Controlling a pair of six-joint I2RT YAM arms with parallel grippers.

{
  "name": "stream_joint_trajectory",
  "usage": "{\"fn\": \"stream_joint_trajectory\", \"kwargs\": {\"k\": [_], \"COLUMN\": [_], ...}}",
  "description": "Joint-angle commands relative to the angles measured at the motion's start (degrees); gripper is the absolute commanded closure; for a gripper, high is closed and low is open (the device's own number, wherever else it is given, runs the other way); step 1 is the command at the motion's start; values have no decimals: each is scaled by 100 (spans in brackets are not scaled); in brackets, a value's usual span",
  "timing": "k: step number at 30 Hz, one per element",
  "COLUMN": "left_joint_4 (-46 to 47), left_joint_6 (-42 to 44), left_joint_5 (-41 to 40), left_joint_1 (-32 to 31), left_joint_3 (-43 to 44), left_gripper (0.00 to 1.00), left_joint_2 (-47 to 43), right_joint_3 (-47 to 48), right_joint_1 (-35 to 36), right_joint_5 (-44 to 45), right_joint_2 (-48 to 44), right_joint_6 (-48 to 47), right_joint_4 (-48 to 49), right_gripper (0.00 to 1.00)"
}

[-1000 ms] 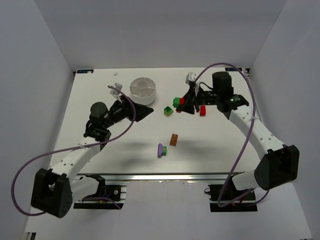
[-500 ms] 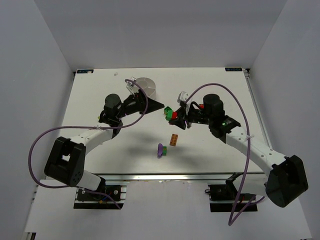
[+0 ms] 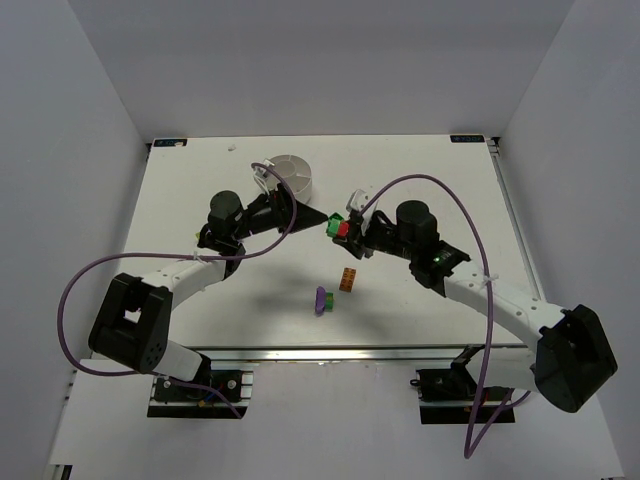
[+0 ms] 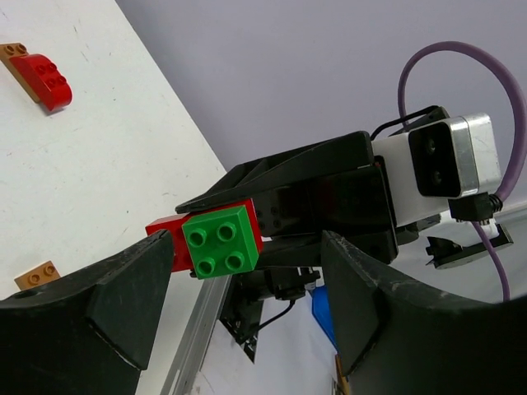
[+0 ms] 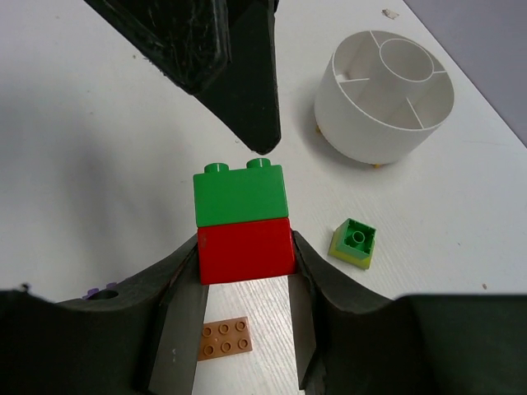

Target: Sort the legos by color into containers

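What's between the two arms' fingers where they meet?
A green brick stuck on a red brick, pinched by the right fingers; the left wrist view shows it between the left fingers.

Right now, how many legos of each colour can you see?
Green: 3
Red: 2
Orange: 2
Lime: 1
Purple: 1
Total: 9

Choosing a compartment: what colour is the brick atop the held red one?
The brick is green, clearest in the right wrist view.
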Motion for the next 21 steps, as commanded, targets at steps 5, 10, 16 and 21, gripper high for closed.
{"fn": "stream_joint_trajectory", "kwargs": {"k": [5, 10, 16, 21], "left_joint_4": [-138, -279, -420, -420], "left_joint_6": [210, 298, 421, 421], "left_joint_5": [13, 4, 13, 74], "left_joint_1": [-99, -169, -231, -266], "left_joint_3": [76, 112, 156, 182], "left_gripper": [21, 24, 31, 36], "left_joint_2": [-172, -164, -129, -102], "right_joint_3": [-223, -346, -487, -548], "right_joint_1": [305, 472, 613, 648], "right_joint_5": [379, 546, 871, 1064], "right_joint_2": [-247, -309, -362, -274], "right_joint_6": [-140, -175, -184, -192], "right_joint_4": [874, 1085, 1401, 1568], "right_gripper": [100, 100, 100, 100]}}
